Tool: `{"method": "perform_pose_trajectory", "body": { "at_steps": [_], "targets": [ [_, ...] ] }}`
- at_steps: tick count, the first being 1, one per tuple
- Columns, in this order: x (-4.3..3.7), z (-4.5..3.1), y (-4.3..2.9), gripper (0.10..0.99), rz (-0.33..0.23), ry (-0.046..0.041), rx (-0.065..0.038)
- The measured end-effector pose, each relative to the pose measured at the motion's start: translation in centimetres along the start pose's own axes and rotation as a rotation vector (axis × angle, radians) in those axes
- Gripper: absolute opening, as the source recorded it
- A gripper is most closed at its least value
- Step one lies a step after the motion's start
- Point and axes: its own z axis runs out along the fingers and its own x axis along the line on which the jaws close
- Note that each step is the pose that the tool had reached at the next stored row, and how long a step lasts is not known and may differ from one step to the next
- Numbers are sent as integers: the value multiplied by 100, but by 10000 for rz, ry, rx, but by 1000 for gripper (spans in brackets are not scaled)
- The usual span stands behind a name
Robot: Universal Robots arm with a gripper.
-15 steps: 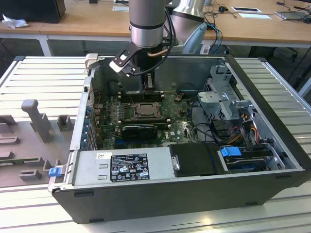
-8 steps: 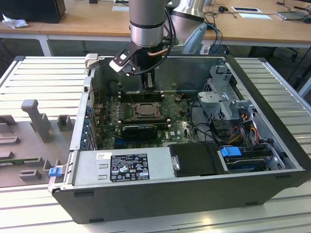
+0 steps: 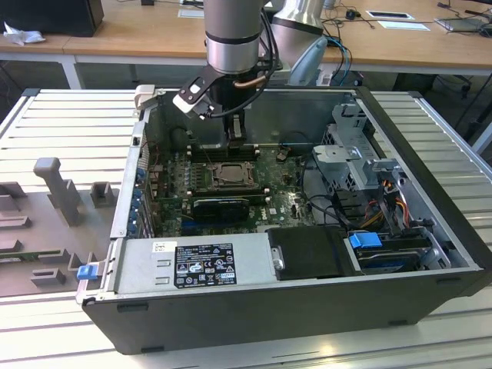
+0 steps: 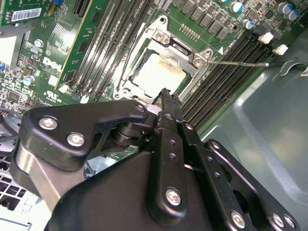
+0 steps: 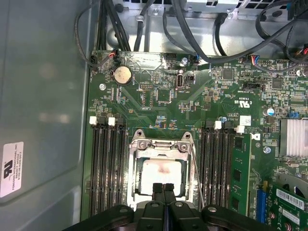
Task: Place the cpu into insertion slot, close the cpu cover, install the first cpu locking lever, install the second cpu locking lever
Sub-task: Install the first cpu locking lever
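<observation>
Roughly upper centre of the exterior view: the gripper (image 3: 237,131) hangs inside the open computer case (image 3: 307,307), just above the insertion slot (image 3: 228,175) on the green motherboard (image 3: 280,196).

- Fingers: two, pressed flat together with no gap. Nothing seen between them. Judged: a pinched tip like this suits nudging thin hardware, not carrying.
- The cpu (image 5: 161,174): one, pale silver top, lying square in the slot, right beside the fingertips in both wrist views.
- The cpu cover (image 5: 144,145): one, lying down flat around the chip. Its cut-out is why the chip top stays visible.
- Locking levers (image 4: 240,63): two thin wire rods counted. One runs out from a socket corner across the memory slots (image 5: 103,168) and looks unlatched, likely why the tip sits at the socket edge. The second lever runs along the opposite side of the socket.
- Memory slots: two banks, one on each side of the socket.
- Coin battery (image 5: 121,75): one, well apart from the socket.
</observation>
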Motion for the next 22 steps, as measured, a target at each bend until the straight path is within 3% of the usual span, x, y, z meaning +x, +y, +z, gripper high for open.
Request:
{"method": "perform_pose_trajectory", "body": {
  "at_steps": [20,21,22],
  "targets": [
    [0,-45,2,106,0,-2,2],
    [1,-56,3,106,-106,6,1],
    [1,-56,3,106,-748,37,12]
  ]
}}
